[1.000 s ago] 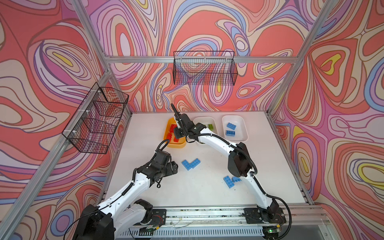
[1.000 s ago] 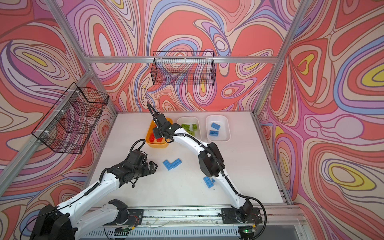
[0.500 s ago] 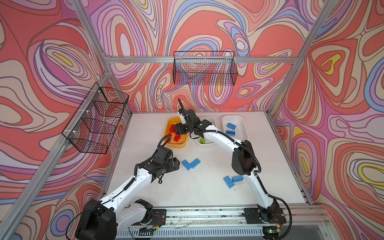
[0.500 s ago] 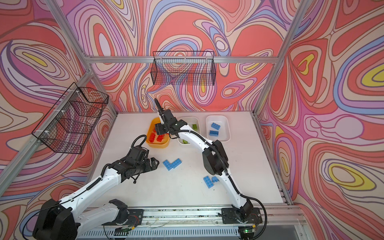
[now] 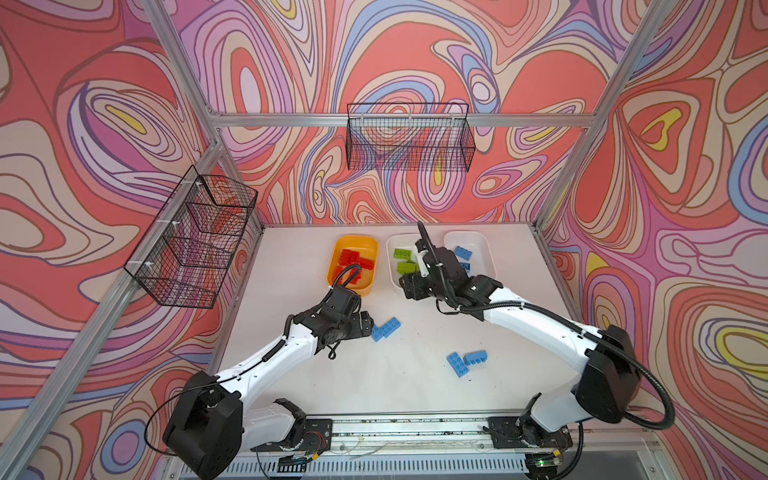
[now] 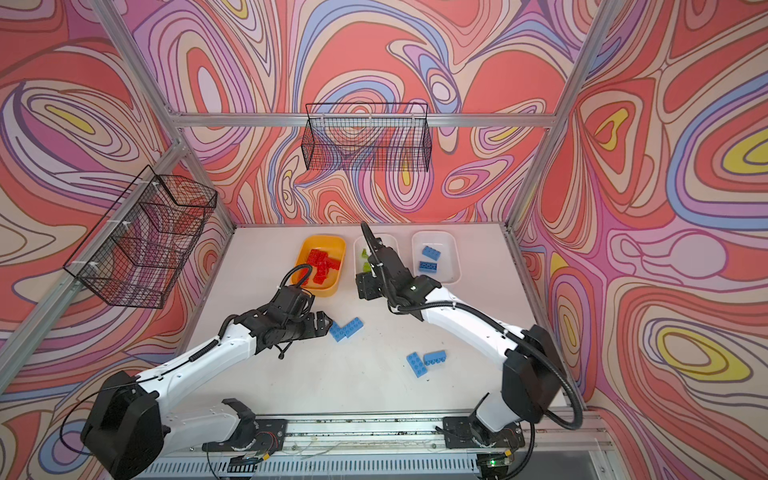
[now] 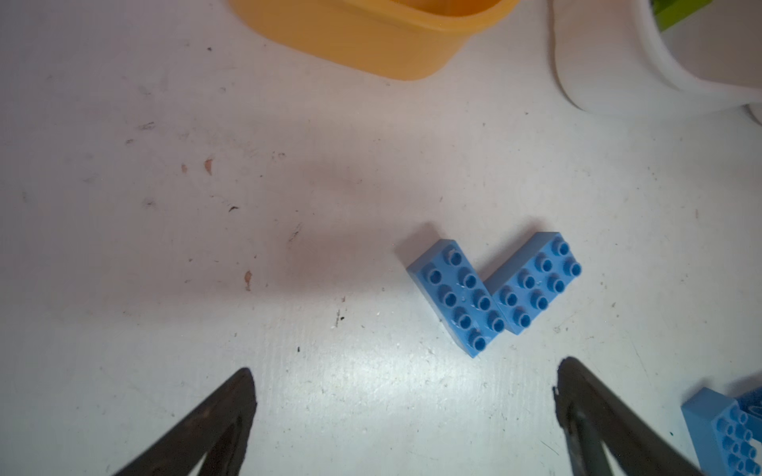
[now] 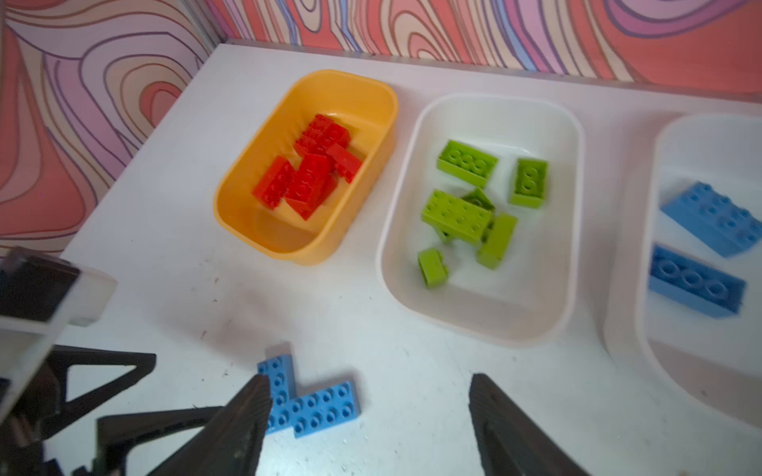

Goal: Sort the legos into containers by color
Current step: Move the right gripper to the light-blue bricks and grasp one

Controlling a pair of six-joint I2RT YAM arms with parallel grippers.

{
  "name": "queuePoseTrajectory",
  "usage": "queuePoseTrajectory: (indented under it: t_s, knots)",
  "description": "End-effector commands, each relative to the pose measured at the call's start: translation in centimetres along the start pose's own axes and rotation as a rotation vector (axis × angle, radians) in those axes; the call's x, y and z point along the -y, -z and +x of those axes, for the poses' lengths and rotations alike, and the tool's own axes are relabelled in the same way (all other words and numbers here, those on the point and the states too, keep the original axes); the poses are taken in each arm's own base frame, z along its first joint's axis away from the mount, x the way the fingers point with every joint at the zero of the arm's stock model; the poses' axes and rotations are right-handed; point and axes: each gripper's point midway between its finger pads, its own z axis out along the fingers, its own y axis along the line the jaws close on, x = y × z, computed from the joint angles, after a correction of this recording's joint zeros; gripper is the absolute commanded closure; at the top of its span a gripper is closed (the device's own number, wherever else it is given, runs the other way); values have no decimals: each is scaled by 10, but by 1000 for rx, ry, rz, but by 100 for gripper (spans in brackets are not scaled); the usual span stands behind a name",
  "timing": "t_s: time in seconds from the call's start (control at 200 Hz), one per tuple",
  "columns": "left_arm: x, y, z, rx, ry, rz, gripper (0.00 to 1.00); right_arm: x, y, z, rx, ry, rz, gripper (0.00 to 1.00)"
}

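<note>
The yellow-orange container (image 5: pixel 354 237) (image 8: pixel 231 230) holds red legos (image 8: pixel 313 169). The middle white container (image 8: pixel 387 263) holds green legos (image 8: pixel 462 210), and the right white container (image 5: pixel 486 253) holds two blue legos (image 8: pixel 709 218). Two blue legos (image 5: pixel 386 328) (image 7: pixel 495 292) lie touching in an L on the table. My left gripper (image 5: pixel 371 323) (image 7: pixel 406 379) stands open just short of them, with nothing between its jaws. My right gripper (image 5: pixel 409 289) (image 8: pixel 369 391) hangs open and empty above the table, by the near end of the middle container.
Two more blue legos (image 5: pixel 465 362) lie side by side towards the front right of the table. Black wire baskets hang on the back wall (image 5: pixel 409 137) and the left wall (image 5: pixel 191 237). In the right wrist view the left gripper's fingers (image 8: pixel 103 383) show beside the L pair.
My right gripper has opened and swung from above the yellow-orange container to the near end of the middle white one. My left gripper has edged closer to the L pair.
</note>
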Motion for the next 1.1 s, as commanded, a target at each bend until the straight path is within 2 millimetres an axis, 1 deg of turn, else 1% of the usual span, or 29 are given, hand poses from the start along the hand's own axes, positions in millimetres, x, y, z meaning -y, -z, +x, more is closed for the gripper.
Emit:
queuePoseTrajectory:
  t_s: [0.0,0.11,0.18,0.25,0.406,0.436,0.506,0.586,0.656,0.756,0.881,0.962,1.092]
  knots:
    - [15,-2,0,12,-23,-8,1,35,20,36,-31,-78,114,20]
    - [34,-8,8,-1,-86,-20,1,64,43,81,-66,-151,183,20]
    - [45,-10,13,-10,-134,-34,1,80,57,104,-75,-193,224,19]
    - [55,-11,19,-12,-174,-44,1,93,67,121,-77,-255,265,18]
    - [68,-15,28,-24,-200,-24,1,105,66,159,-132,-392,305,18]
    - [69,-15,30,-25,-203,-21,1,113,66,168,-147,-411,345,18]
    - [72,-14,33,-25,-209,-13,2,126,68,184,-167,-458,427,17]
    - [70,-14,36,-27,-214,-11,2,134,72,195,-175,-509,474,17]
    - [66,-14,39,-26,-214,-15,1,137,74,201,-170,-548,478,17]
    - [61,-14,40,-20,-222,-23,1,139,81,204,-151,-599,476,17]
    - [62,-14,39,-12,-236,-21,1,139,88,208,-154,-650,475,17]
    - [66,-15,37,-8,-251,-15,1,136,89,213,-168,-687,460,17]
    - [70,-17,32,10,-270,-10,1,134,82,224,-177,-752,441,17]
